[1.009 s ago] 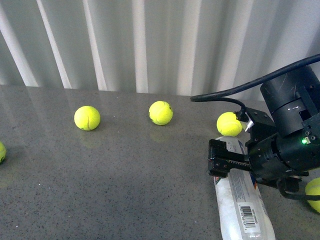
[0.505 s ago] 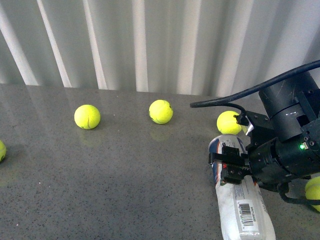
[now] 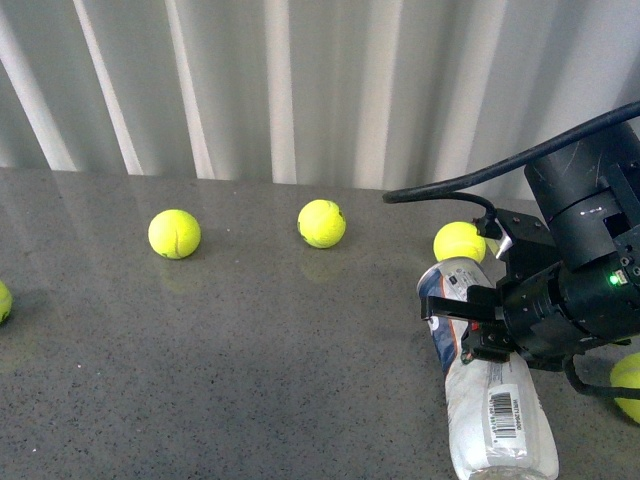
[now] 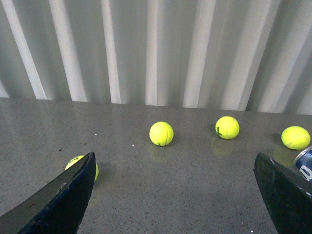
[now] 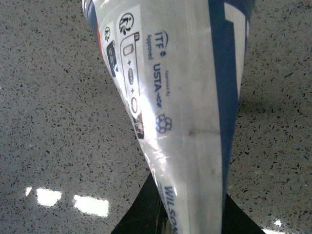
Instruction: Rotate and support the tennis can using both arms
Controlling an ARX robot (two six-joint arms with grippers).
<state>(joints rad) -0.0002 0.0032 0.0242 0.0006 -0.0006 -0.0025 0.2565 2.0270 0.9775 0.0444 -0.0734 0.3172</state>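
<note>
The tennis can lies lengthwise at the right of the grey table in the front view, barcode up, its navy end pointing away. My right gripper is shut across its far half. In the right wrist view the can fills the middle, with the right gripper clamped on it and a black finger on each side. My left gripper is open and empty above bare table, its fingers wide apart. The can's navy end shows at that view's edge. The left gripper is out of the front view.
Yellow-green tennis balls lie on the table: one at the left, one in the middle, one just behind the can, one at the left edge and one at the right edge. A white corrugated wall runs behind.
My right gripper has moved a little right and closed on the can. The can has shifted with it, its far end now higher in view and the barcode further right.
</note>
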